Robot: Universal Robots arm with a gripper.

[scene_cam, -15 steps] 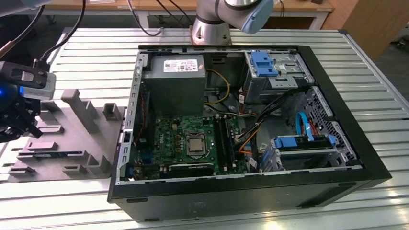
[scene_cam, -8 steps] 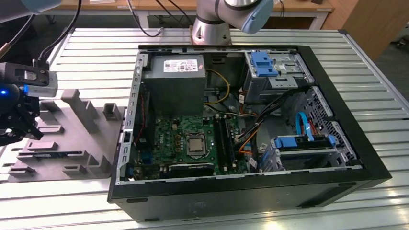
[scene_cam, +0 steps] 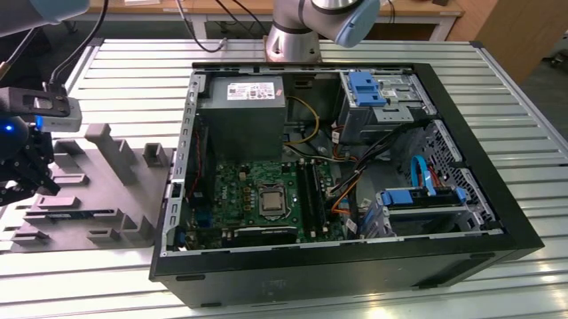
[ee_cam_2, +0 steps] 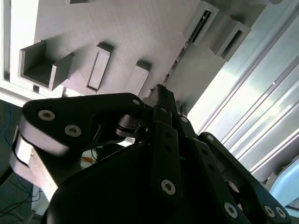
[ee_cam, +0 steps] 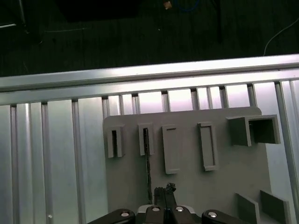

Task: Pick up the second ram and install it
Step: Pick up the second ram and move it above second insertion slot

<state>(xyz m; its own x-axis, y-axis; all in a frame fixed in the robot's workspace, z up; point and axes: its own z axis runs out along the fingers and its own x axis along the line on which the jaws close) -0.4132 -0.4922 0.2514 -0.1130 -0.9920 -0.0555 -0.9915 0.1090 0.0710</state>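
The tool (scene_cam: 26,188) is hanging over the grey holder block (scene_cam: 98,199) at the exterior view's left, well apart from the open computer case (scene_cam: 355,266) that is lying on the slatted metal desk (scene_cam: 497,86). In the first wrist view its fingertips (ee_cam: 161,192) are sitting pressed close together, with no more than a hairline gap between them. The second ram (ee_cam: 149,168) is showing there as a thin dark edge, running out of one of the block's narrow pockets and passing just beside those fingertips rather than between them. In the second wrist view the same dark edge is leading right up to the tip of the tool (ee_cam_2: 163,91). I am therefore judging that the tool is closed above the stick, not clamping it, though whether metal is touching board at that point is too fine to tell. As for progress, the stick is resting on its holder, so the pick-up itself is not yet looking done. Everything to do with the green motherboard (scene_cam: 239,193) is also waiting. Its long black memory slots (scene_cam: 310,193) are lying across the case from the tool, and whether one of them is already carrying a stick is not something I am able to make out.
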